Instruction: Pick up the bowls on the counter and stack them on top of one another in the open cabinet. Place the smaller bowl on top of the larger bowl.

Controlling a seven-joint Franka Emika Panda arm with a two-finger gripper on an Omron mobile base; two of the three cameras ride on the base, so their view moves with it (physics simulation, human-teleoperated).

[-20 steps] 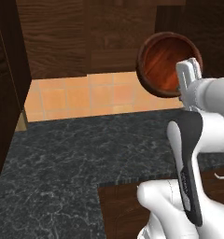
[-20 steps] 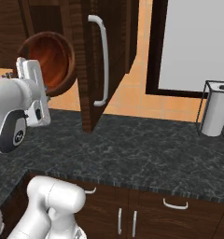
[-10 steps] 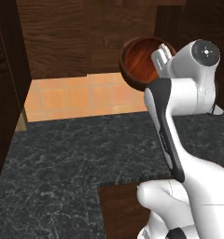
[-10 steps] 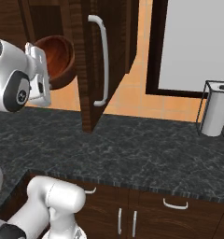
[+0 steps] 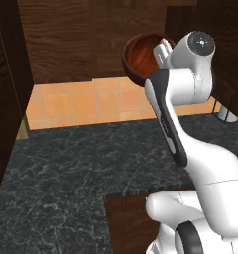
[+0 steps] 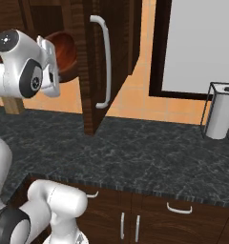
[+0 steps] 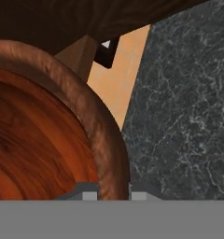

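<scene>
Up by the open cabinet [image 5: 66,44], larger bowl [image 5: 143,57] pinched at its rim by pincer [image 7: 113,189], bowl empty

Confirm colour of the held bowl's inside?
Glossy reddish-brown wood grain inside the larger bowl, with a darker brown rim; clearest in the hand view.

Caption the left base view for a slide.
Gripper holds the larger bowl by its rim, raised before the open cabinet above the counter.

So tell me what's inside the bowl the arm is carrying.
The bowl shows only bare reddish wood grain inside. Its bottom is partly hidden by the arm and rim, so that part can't be checked.
</scene>
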